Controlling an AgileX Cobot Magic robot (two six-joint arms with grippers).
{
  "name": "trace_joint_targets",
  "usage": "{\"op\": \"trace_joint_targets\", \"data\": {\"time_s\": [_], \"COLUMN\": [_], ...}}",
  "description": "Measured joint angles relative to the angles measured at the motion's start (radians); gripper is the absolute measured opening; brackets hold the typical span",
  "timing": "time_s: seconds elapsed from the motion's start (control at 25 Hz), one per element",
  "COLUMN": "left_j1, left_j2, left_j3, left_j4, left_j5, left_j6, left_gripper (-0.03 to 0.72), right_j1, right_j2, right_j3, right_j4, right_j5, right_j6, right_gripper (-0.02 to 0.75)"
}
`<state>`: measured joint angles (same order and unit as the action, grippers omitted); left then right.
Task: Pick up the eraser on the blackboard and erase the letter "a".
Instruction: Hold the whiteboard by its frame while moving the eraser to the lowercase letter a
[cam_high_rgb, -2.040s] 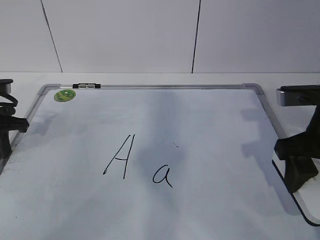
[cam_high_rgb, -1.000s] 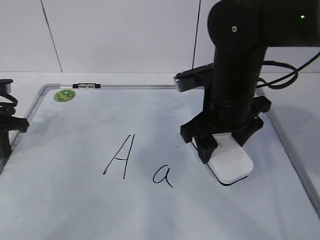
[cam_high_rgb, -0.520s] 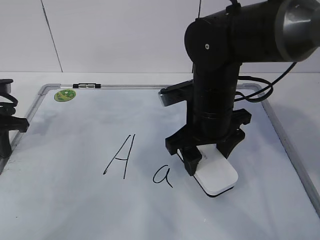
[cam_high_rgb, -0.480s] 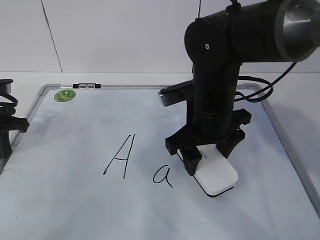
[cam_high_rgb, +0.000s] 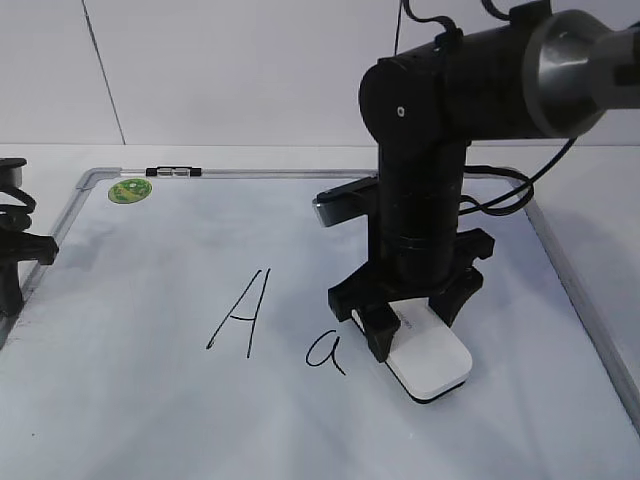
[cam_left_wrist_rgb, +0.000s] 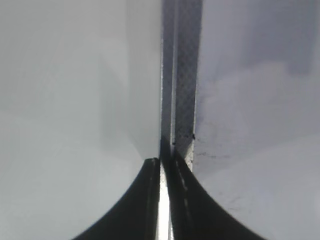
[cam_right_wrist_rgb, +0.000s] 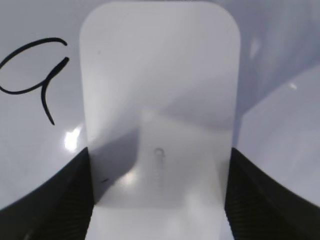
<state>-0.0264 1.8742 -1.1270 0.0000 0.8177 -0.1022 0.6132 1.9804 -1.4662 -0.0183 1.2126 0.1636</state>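
— Right hand (cam_high_rgb: 410, 325) clamped across the eraser (cam_high_rgb: 430, 362), jaws spread wide to the width of the block, one on each long side. Holding firm?

— Looks so in the right wrist view: dark fingers (cam_right_wrist_rgb: 250, 200) flush against both flanks of the eraser (cam_right_wrist_rgb: 159, 100), white top square between them. Felt side down on the blackboard (cam_high_rgb: 150, 420), or very nearly; impossible to say whether pressed or only skimming.

— And the letter "a" (cam_high_rgb: 326, 353)?

— Just beside the hand, on its left, level with the forward half of the block. Not yet touched; every stroke intact. Capital A (cam_high_rgb: 240, 312) further out on the same side, beyond the small one.

— So: press flat first, then slide sideways toward the "a", keeping the block level so the whole felt bears.

— Right, and short strokes. Stopping past the tail of the "a" but short of the capital matters most. Probably worth a return pass, since thin marker can smear.

— Other hand?

— Left hand (cam_left_wrist_rgb: 161, 200) pinched shut on nothing, parked over the frame at the far edge of the board, well apart from the work. Best left there.
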Motion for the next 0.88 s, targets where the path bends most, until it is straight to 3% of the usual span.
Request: {"op": "trace_joint_targets", "data": {"time_s": [0.88], "left_j1": [0.000], "left_j2": [0.000], "left_j3": [0.000], "left_j4": [0.000], "left_j5": [0.000], "left_j6": [0.000], "left_gripper": [0.029], "right_j1": [0.000], "right_j2": [0.035], "right_j3": [-0.001], "right_j4": [0.062], "right_j5": [-0.054], "right_j6": [-0.070], "right_gripper": [0.561]}}
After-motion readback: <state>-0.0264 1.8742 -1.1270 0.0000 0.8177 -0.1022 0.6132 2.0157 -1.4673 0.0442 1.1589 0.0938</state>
